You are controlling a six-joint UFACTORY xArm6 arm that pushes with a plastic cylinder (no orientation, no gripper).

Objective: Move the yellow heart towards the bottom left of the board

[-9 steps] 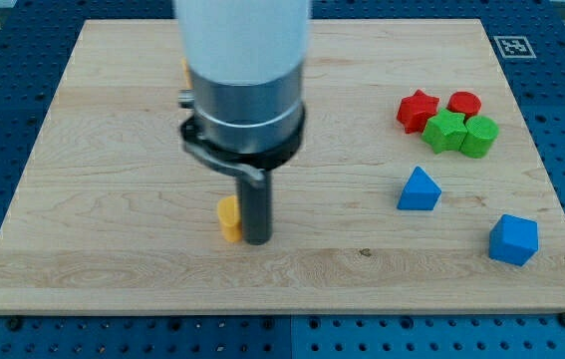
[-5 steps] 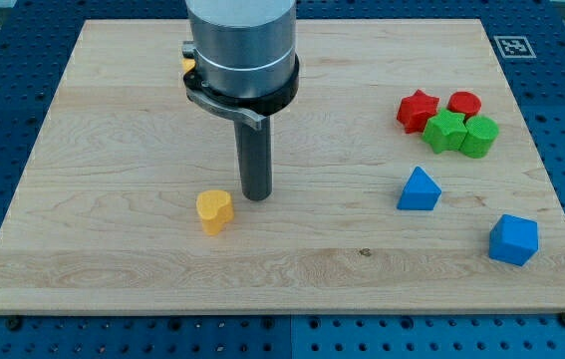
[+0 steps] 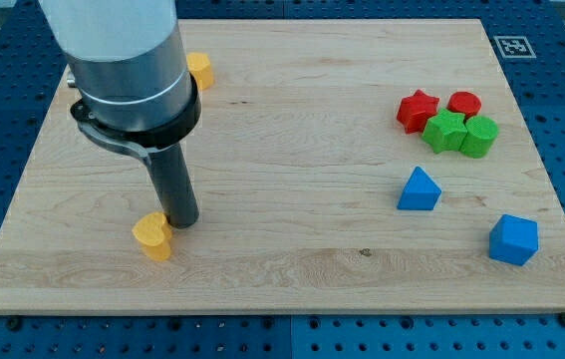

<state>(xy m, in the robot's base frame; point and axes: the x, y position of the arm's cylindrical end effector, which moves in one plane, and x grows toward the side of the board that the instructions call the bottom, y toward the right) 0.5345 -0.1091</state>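
The yellow heart (image 3: 152, 236) lies on the wooden board (image 3: 292, 150) at the lower left. My tip (image 3: 182, 221) stands just right of and slightly above the heart, touching or nearly touching its upper right side. The arm's grey and white body rises from it toward the view's top left and hides part of the board there.
A second yellow block (image 3: 200, 70) sits near the top left, partly behind the arm. At the right are a red star (image 3: 418, 109), a red cylinder (image 3: 464, 103), a green star (image 3: 446, 131), a green block (image 3: 480, 136), a blue triangular block (image 3: 419, 189) and a blue block (image 3: 513, 239).
My tip has moved left and a little down. The yellow heart has slid left and down with it. The second yellow block has come into view behind the arm.
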